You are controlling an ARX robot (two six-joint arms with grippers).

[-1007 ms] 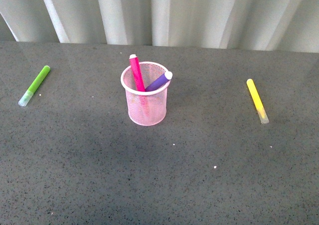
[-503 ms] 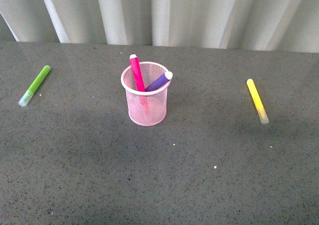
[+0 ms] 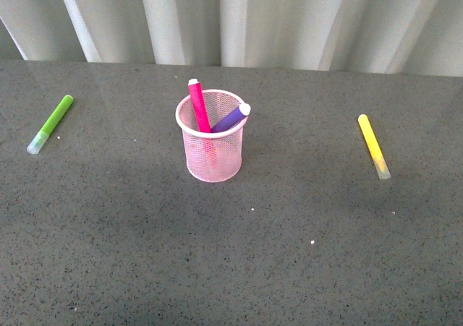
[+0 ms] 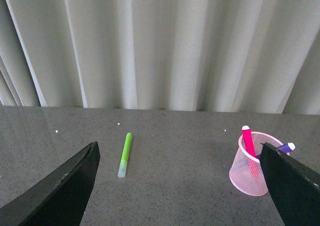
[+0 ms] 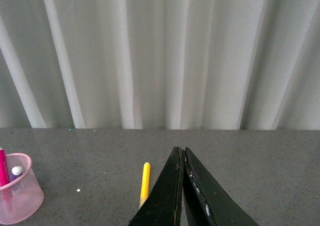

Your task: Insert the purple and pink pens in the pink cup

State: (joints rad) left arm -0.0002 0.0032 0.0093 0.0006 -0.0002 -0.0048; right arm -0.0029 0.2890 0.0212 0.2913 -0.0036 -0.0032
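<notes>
The pink cup (image 3: 211,144) stands upright on the grey table, a little left of centre in the front view. Inside it lean the pink pen (image 3: 197,105) and the purple pen (image 3: 233,116), their pale caps poking above the rim. Neither arm shows in the front view. The left wrist view has my left gripper (image 4: 179,153) open and empty, well back from the pink cup (image 4: 248,171) with the pink pen (image 4: 247,142) and purple pen (image 4: 286,148) in it. My right gripper (image 5: 181,150) is shut on nothing; the pink cup (image 5: 17,196) sits far to its side.
A lime-green marker (image 3: 51,123) lies on the table at the left, also in the left wrist view as the green marker (image 4: 125,153). A yellow marker (image 3: 373,145) lies at the right, beside my right gripper as the yellow marker (image 5: 145,183). Pale curtains (image 3: 239,19) hang behind the table's far edge.
</notes>
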